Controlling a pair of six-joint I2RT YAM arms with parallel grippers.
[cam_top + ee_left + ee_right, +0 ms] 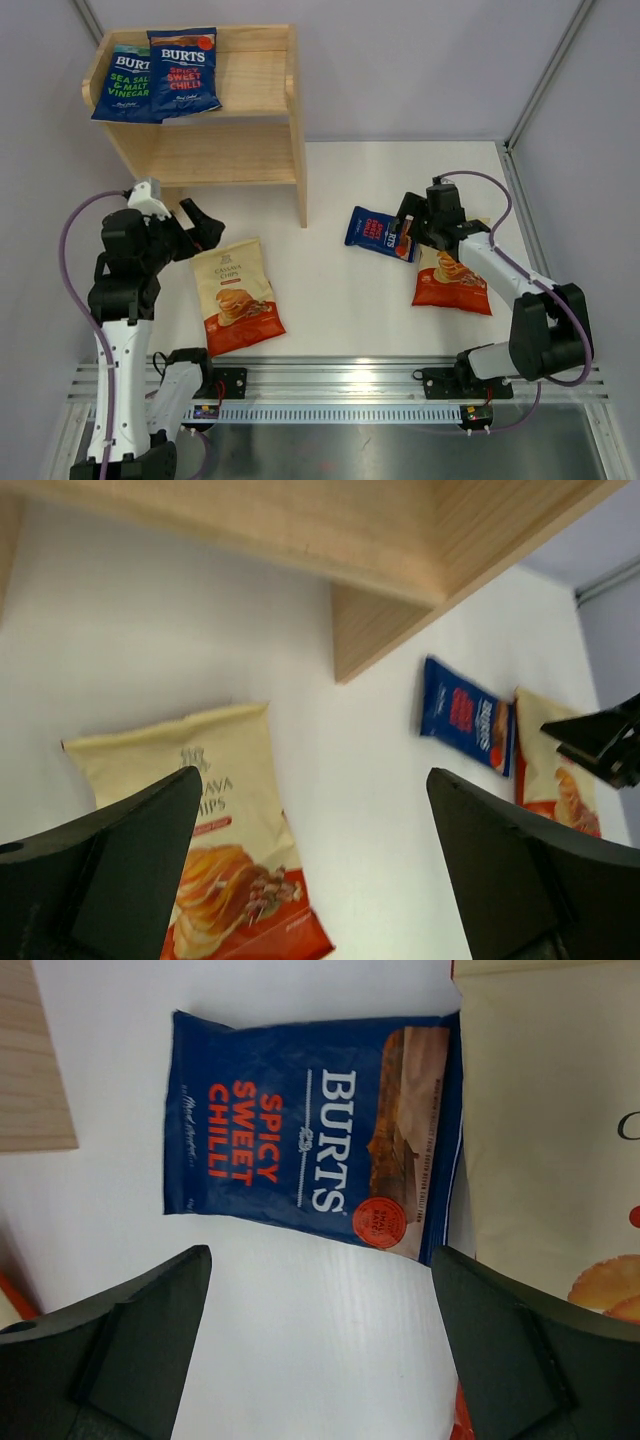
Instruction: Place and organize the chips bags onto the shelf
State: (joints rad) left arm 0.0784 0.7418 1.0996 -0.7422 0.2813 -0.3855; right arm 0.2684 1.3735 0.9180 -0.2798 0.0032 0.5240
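Observation:
Two dark blue BURTS bags, one with green lettering (124,84) and one with red (186,72), stand on the top tier of the wooden shelf (265,120). A third blue BURTS bag (374,231) (310,1135) (462,714) lies flat on the table right of the shelf. One cream bag (236,294) (215,810) lies in front of the shelf. Another cream bag (452,282) (555,1130) lies at the right, partly under the right arm. My left gripper (200,229) (312,820) is open and empty above the left cream bag. My right gripper (405,228) (320,1310) is open and empty just over the near edge of the blue bag.
The shelf's lower tier (215,155) holds nothing. Grey walls enclose the table on three sides. A metal rail (340,385) with the arm bases runs along the near edge.

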